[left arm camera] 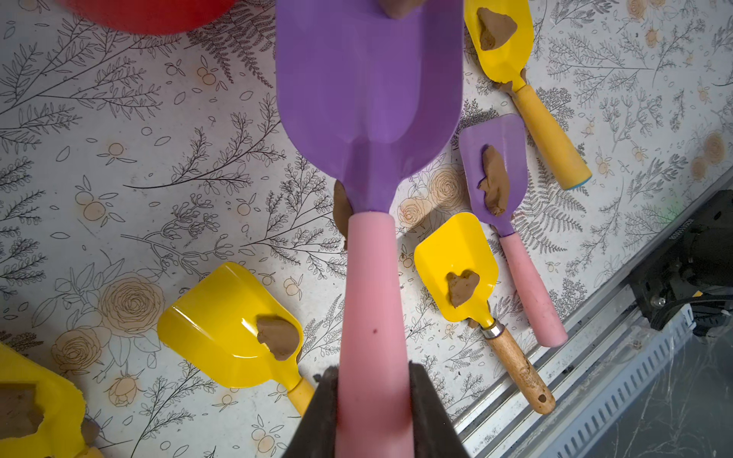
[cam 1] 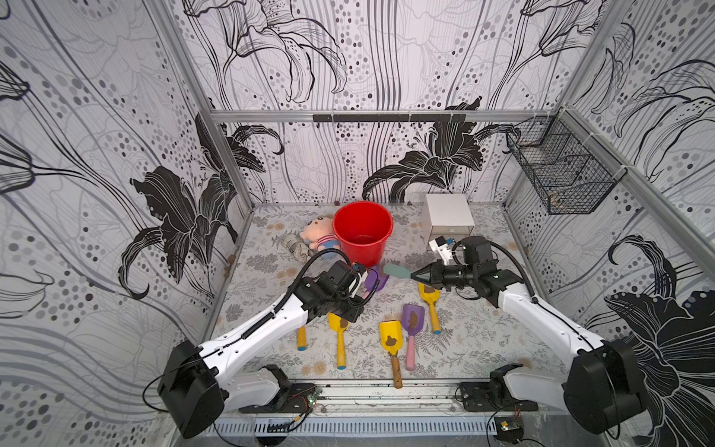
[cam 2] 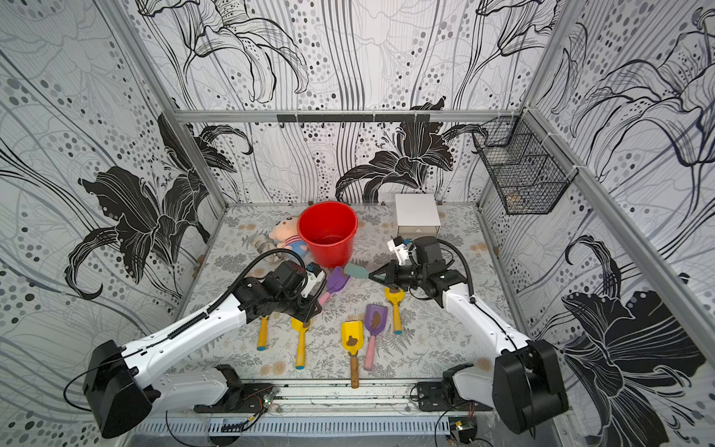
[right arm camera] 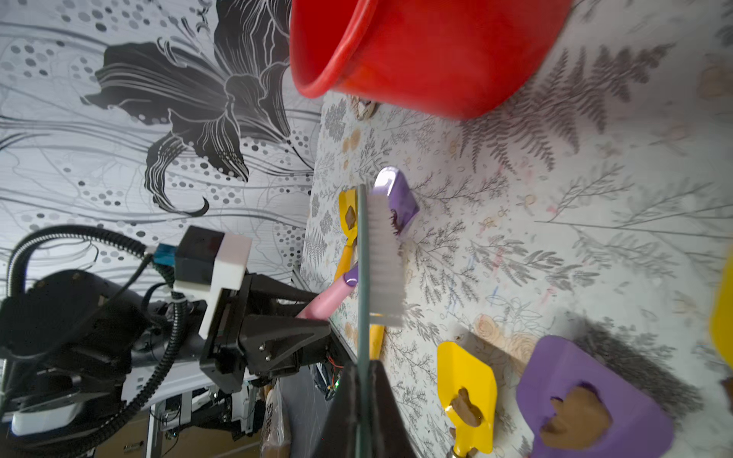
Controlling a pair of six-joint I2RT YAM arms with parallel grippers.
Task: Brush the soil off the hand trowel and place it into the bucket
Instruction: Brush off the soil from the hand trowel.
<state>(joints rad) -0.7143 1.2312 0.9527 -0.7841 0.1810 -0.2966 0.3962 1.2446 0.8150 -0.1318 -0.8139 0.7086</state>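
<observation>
My left gripper (left arm camera: 373,380) is shut on the pink handle of a purple hand trowel (left arm camera: 369,79), held above the table in front of the red bucket (cam 1: 363,251). A brown clump of soil (right arm camera: 394,226) sits near the tip of its blade. My right gripper (right arm camera: 363,368) is shut on the thin handle of a teal brush (right arm camera: 382,253), whose white bristles are not yet on the blade. In both top views the trowel (cam 2: 337,281) and brush (cam 2: 358,272) are close together between the two arms. The bucket stands upright and looks empty.
Several more trowels, each with a soil clump, lie on the patterned table: yellow ones (cam 1: 391,336) and a purple one (cam 1: 412,319). A plush doll (cam 1: 319,234) lies left of the bucket, a white drawer box (cam 1: 449,218) to its right. A wire basket (cam 1: 561,174) hangs on the right wall.
</observation>
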